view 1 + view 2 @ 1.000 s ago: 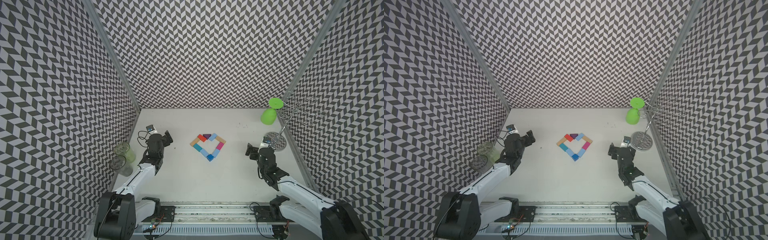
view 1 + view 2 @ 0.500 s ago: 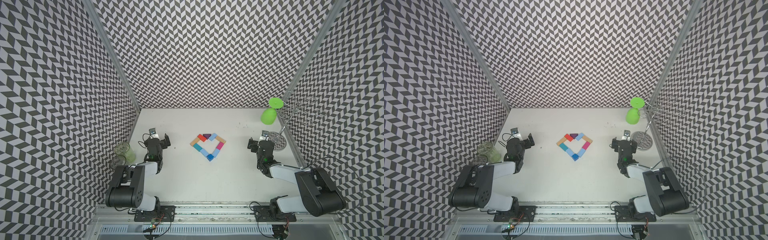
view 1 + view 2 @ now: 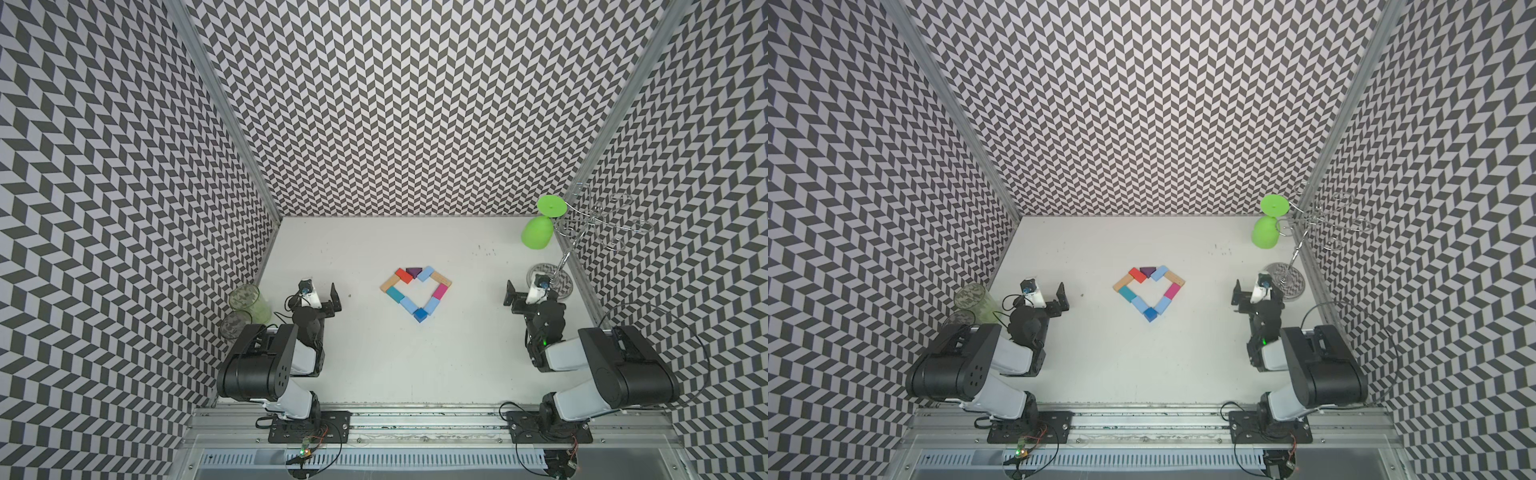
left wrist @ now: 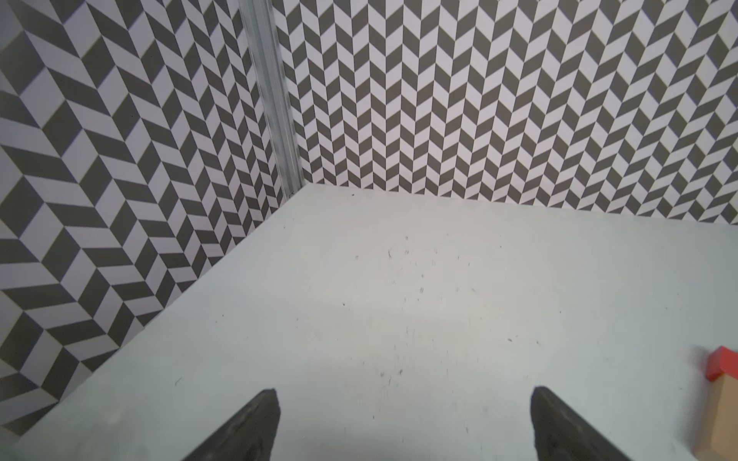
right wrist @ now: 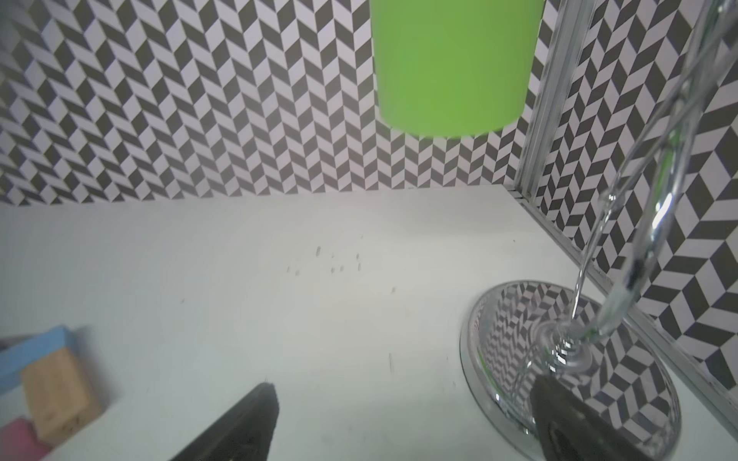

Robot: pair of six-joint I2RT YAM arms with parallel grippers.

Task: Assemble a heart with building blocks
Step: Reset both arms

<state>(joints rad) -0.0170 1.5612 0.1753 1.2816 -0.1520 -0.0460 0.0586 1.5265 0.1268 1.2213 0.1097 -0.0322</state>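
Observation:
The heart (image 3: 409,305) lies mid-table in both top views as a hollow outline of building blocks, with a purple triangle (image 3: 413,272) at its notch and a blue cube (image 3: 420,314) at its tip (image 3: 1151,314). My left gripper (image 3: 322,297) stands open to the heart's left, well apart from it. Between its fingertips (image 4: 404,399) there is only bare table; a red block (image 4: 725,363) and a tan block (image 4: 723,423) show at the frame's edge. To the heart's right my right gripper (image 3: 524,297) is open and empty (image 5: 403,389), with tan (image 5: 56,391) and light blue (image 5: 36,351) blocks off to one side.
A green goblet (image 3: 538,232) hangs upside down from a wire rack (image 3: 598,224) at the back right. The rack's round base (image 5: 559,359) sits right beside one right finger. Two clear tumblers (image 3: 249,301) stand against the left wall. Patterned walls close three sides.
Both arms have folded back toward the front rail, with the left gripper drawn slightly nearer the front. The heart has not moved.

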